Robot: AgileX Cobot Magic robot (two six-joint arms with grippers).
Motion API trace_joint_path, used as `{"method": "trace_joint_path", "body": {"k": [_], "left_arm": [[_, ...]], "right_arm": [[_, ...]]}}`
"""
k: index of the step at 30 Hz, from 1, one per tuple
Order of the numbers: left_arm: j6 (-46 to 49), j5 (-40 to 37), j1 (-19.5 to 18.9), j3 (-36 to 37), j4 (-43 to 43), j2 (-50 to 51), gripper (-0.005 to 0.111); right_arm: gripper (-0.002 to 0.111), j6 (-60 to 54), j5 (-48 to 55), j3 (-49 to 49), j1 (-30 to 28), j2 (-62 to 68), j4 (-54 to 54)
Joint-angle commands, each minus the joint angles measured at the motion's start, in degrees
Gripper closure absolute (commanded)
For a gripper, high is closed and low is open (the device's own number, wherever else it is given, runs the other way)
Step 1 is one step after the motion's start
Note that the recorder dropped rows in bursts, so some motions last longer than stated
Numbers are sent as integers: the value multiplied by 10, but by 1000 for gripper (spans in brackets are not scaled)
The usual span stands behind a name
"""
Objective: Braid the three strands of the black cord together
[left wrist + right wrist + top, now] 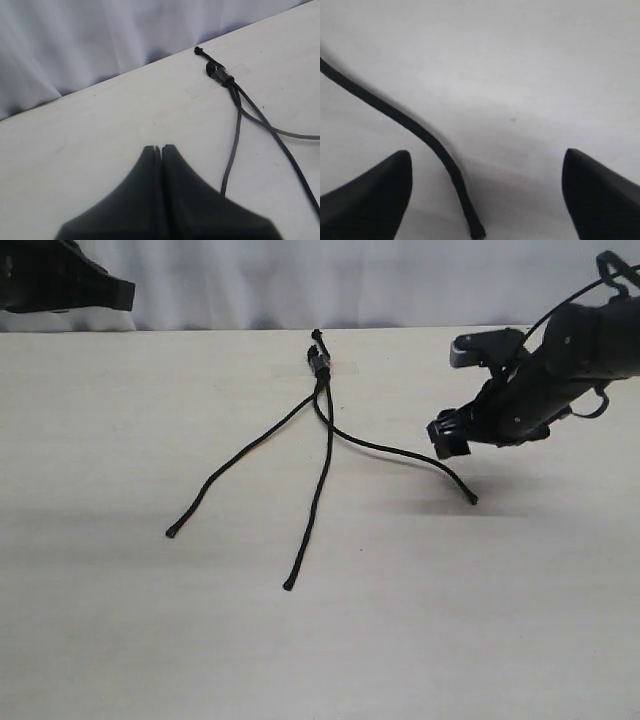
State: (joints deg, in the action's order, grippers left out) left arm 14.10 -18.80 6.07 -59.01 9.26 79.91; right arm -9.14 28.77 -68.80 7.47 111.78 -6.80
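Note:
The black cord's knotted top [320, 362] lies at the table's far middle, held under clear tape [200, 89]; the left wrist view shows the knot [220, 75] too. Three strands fan toward the front: the left strand [235, 462], the middle strand [318, 495] and the right strand [400, 452], the last two crossed just below the knot. My right gripper [452, 395] hovers open above the right strand's end [472, 500]. In the right wrist view that strand [420, 131] runs between the spread fingers of the gripper [487, 155], untouched. My left gripper [162, 147] is shut on nothing, well short of the knot.
A pale curtain [300, 280] hangs behind the table's far edge. The left arm [60, 285] sits at the far left corner. The pale tabletop [320, 660] stretches in front of the strand tips.

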Motion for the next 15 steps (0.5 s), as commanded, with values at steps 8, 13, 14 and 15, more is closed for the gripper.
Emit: {"method": "trace_joint_path", "body": {"k": [8, 13, 14, 15], "left_arm": [[10, -26, 151, -35, 20, 150, 104], [10, -49, 212, -82, 20, 268, 76], [10, -54, 221, -94, 19, 291, 70], [10, -54, 226, -101, 19, 307, 66]], "right_arm": [[86, -7, -51, -2, -3, -139, 2], [103, -7, -51, -2, -3, -137, 2], [104, -7, -51, -2, -3, -137, 2], [104, -7, -51, -2, -3, -137, 2]]}}
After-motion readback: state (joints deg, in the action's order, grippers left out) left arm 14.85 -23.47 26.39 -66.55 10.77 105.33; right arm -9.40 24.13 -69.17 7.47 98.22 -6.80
